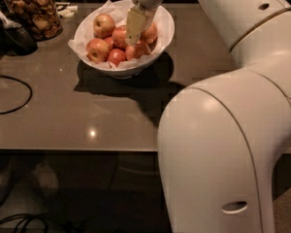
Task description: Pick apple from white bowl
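The white bowl (162, 38), lined with crinkled white paper, stands on the grey-brown table toward the back. It holds several red-yellow apples (104, 24). My gripper (135, 30) hangs from above over the middle of the bowl. Its pale finger (136, 25) reaches down among the apples, between the centre apple (119, 35) and the right-hand apple (150, 33). The far side of the gripper is hidden behind the finger and wrist.
A glass jar of brown snacks (35, 11) stands at the back left, beside a dark object (14, 35). A black cable (9, 93) loops on the table's left. My large white arm (233, 130) fills the right foreground. The table's front edge (77, 151) crosses mid-frame.
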Controlling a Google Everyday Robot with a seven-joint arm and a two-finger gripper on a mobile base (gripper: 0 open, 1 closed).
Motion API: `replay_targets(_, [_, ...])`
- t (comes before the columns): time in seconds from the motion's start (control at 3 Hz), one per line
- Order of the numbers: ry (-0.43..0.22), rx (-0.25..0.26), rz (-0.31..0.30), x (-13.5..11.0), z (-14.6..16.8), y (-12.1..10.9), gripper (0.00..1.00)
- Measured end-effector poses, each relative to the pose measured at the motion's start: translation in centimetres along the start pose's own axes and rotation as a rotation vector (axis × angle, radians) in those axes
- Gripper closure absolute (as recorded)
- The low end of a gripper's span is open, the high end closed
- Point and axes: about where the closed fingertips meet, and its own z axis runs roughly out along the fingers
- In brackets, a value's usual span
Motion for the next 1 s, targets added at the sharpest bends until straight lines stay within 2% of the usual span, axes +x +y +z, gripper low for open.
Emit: replay_targets(1.0, [0.023,-0.052,0.04,1.2,1.7,0.3,0.43])
